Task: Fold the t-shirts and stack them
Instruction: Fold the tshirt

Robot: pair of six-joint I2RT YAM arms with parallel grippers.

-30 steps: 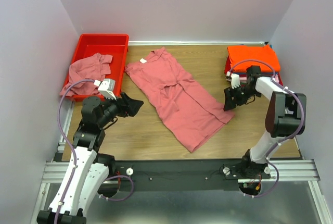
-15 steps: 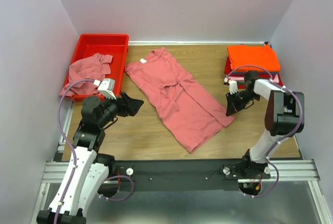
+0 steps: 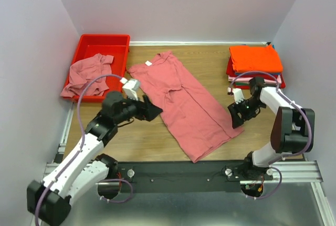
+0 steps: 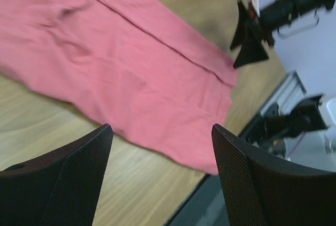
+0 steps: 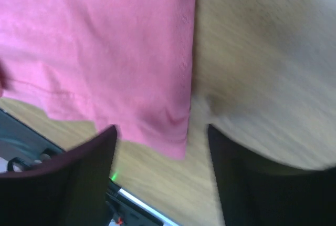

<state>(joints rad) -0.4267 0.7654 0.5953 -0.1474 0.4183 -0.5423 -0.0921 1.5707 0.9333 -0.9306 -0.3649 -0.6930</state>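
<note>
Left claw (image 3: pixel 156 112) has swung in beside the rose t-shirt (image 3: pixel 189 105), spread wide and empty.

No readable text — not even on the white neck tag (image 3: pixel 148 63).

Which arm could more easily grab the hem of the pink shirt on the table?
Probably right: the right gripper, open, hangs by a hem corner of the pink shirt; the left gripper is midway along a side edge.
</note>
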